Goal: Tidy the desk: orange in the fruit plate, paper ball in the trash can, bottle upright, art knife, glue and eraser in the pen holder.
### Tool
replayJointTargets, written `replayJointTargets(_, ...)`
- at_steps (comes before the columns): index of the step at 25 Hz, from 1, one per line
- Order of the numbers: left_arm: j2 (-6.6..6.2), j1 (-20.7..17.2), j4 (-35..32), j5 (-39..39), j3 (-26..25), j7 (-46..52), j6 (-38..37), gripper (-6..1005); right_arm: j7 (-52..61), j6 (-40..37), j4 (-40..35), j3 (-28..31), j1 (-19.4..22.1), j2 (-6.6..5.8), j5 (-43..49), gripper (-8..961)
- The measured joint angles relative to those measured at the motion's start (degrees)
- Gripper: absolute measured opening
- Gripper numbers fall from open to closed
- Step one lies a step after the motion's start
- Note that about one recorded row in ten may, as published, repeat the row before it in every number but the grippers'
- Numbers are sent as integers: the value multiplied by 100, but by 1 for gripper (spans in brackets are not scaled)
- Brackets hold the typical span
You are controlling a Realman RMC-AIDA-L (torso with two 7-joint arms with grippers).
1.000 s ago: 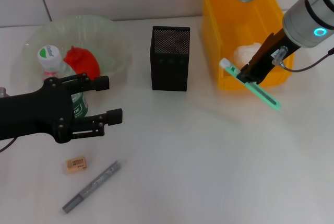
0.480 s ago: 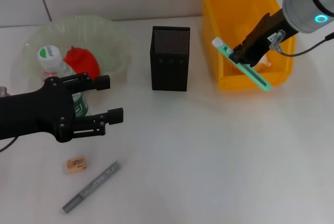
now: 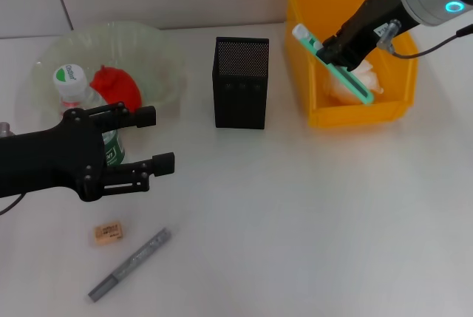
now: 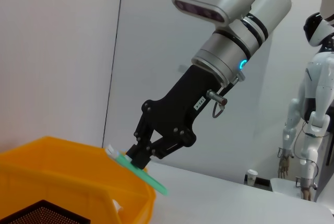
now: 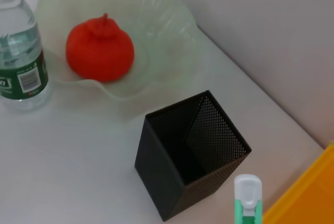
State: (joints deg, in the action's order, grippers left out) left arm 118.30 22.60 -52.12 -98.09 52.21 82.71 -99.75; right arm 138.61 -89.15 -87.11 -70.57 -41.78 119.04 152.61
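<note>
While the right gripper (image 3: 336, 55) hangs above the yellow bin (image 3: 299, 18) at the far right of the desk, its fingers are clamped on a green knife (image 3: 332, 63) with a white cap, gripping it near the capped half so that the tool slants across the bin's near left part, cap end up and toward the pen holder (image 3: 241, 83); the left wrist view shows the same grip from the side, the knife (image 4: 138, 162) sticking out both ways from the closed black fingers just over the bin's rim (image 4: 78, 153); the white paper ball (image 3: 362, 80) lies inside the bin, partly behind the knife; the black mesh pen holder stands upright between the bin and the plate, apart from both; the orange (image 3: 116, 86) sits in the pale green fruit plate (image 3: 159, 55) at the far left; the bottle (image 3: 77, 99) stands upright at the plate's near edge, partly hidden by the left gripper (image 3: 159, 140); that gripper hovers well above the left side of the desk with its two fingers spread apart and nothing between them; the eraser (image 3: 108, 233) lies on the desk (image 3: 295, 221) nearer the robot, and the grey glue stick (image 3: 130, 264) lies at a slant just beside it.
</note>
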Motion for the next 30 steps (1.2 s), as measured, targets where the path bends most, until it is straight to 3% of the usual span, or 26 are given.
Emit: replayJointTargets(30,8,49,35,32,0,12,17,799,-434,1087,-10,297,75,-7,-665,100)
